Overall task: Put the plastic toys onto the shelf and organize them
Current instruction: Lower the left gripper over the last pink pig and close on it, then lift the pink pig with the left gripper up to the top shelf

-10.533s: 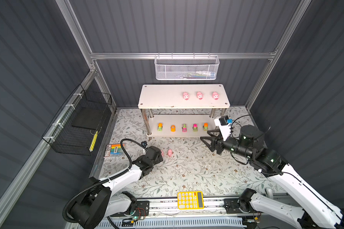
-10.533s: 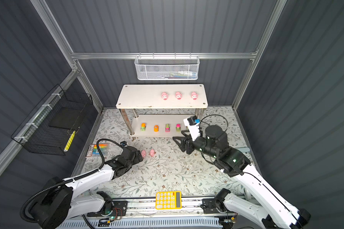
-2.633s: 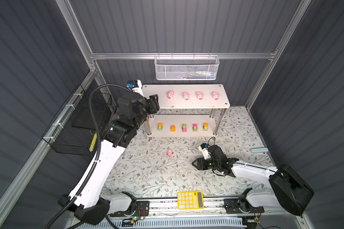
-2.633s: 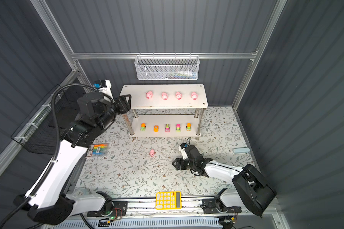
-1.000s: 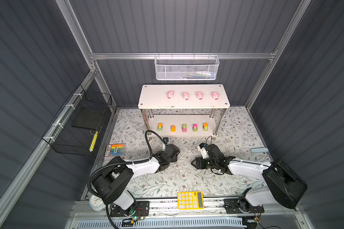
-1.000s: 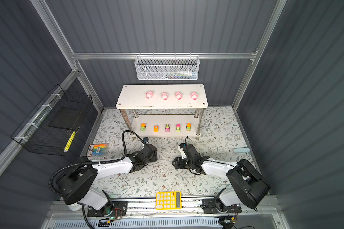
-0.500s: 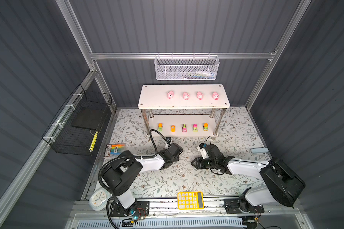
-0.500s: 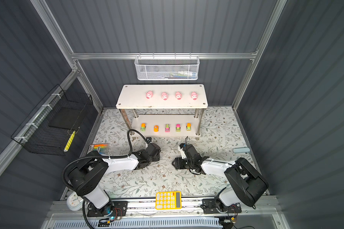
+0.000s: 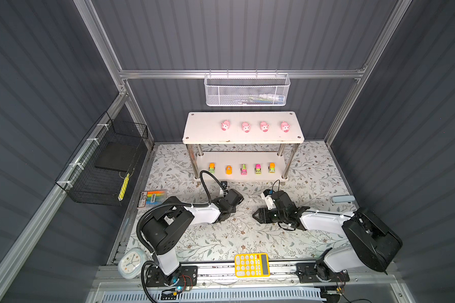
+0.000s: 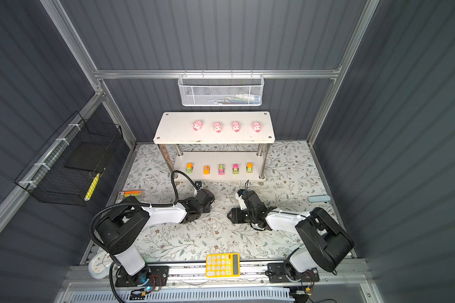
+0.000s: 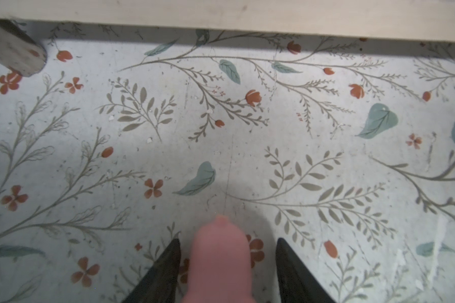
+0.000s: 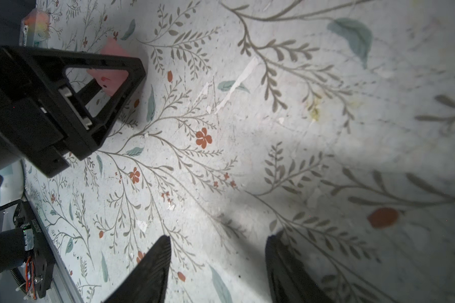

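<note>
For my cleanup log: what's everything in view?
Shelf: one, white; back of mat.
Pigs: five, pink; four on top board, fifth pig on mat.
Toy vehicles: five, orange, green, pink, yellow; lower board.
Mesh basket: one, white; back rail.
Wire basket: one, black; left wall.
Marker pack: one, multicoloured; mat's left edge.
Calculator: one, yellow; front rail.
Clock: one, white; front left.
Pale-blue item: one; mat's right edge.
Left claw: black; open around fifth pig.
Right claw: black; open, empty.

Four pink pigs (image 9: 225,125) are shown on the white shelf (image 9: 202,131); orange, green, pink and yellow vehicles (image 9: 228,170) are lined on its lower board. Before the shelf, a pale mat (image 9: 247,236) is printed with grey-green leaves and rust flowers.
</note>
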You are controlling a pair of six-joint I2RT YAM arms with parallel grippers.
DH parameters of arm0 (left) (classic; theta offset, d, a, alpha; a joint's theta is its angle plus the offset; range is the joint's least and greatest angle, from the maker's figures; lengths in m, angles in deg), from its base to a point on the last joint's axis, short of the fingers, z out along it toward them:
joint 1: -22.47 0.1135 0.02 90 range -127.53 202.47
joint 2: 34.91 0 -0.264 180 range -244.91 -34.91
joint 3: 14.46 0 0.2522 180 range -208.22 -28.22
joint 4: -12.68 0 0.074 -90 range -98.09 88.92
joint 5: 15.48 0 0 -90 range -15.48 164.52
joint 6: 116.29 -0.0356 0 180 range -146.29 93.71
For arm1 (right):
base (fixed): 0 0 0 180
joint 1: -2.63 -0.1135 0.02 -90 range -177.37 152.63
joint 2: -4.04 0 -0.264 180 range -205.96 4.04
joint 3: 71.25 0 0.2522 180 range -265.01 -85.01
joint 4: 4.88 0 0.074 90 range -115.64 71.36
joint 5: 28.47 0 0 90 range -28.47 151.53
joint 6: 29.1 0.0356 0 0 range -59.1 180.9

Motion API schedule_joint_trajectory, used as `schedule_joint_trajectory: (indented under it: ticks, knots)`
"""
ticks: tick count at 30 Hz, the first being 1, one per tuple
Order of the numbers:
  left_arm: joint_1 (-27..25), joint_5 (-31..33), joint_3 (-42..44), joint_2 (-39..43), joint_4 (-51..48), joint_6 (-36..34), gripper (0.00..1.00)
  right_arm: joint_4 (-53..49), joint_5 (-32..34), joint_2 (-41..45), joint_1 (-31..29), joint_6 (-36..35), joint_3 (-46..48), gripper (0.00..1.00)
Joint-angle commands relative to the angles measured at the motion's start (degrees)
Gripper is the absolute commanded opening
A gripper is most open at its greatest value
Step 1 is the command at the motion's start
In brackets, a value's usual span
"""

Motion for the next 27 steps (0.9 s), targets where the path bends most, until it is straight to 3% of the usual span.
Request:
schedule_joint_trajectory:
  ticks: [1,15,27]
  knots:
    - [-0.34,0.17,-0.88,-1.35,-0.48,0.44,0.51,-0.38,-0.30,-0.96,0.33,0.07,0.09,0.60]
    - [-0.31,0.64,-0.54,0.67,-1.25,-0.67,0.33,-0.29,-0.91,-1.86,0.51,0.10,-0.28,0.60]
    - [-0.31,0.48,-0.87,8.33,-7.72,-2.22,0.29,-0.13,-1.09,-2.23,0.52,0.06,-0.50,0.60]
